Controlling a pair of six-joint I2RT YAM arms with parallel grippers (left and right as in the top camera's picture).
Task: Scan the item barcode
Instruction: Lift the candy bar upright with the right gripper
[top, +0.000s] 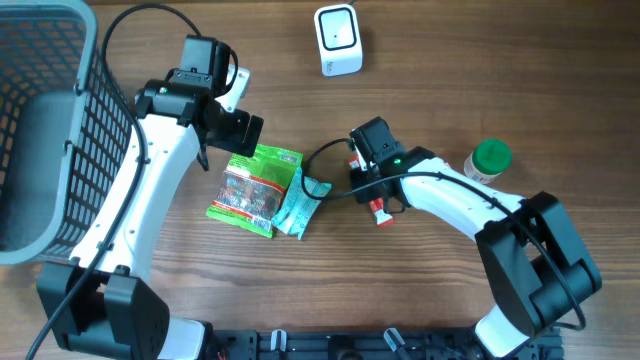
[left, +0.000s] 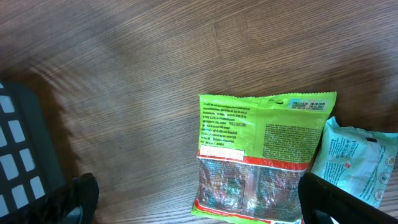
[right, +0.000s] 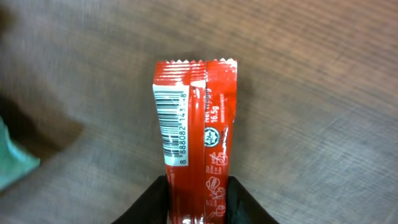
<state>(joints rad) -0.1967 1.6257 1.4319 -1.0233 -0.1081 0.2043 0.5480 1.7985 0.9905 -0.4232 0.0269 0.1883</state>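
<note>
A red snack bar (right: 196, 118) lies on the wooden table, its white barcode (right: 173, 127) facing up on the left half. My right gripper (right: 198, 202) is opening around the bar's near end, with a black finger (right: 152, 202) beside each long side. From overhead the right gripper (top: 372, 185) covers most of the bar (top: 380, 212), and only its red ends show. The white barcode scanner (top: 338, 40) stands at the far middle of the table. My left gripper (top: 235, 125) hangs wide open and empty over the top of a green snack packet (left: 261, 155).
A teal packet (top: 300, 205) overlaps the green packet (top: 255, 190) on its right. A green-capped bottle (top: 488, 160) stands to the right of the right arm. A grey mesh basket (top: 40, 130) fills the left side.
</note>
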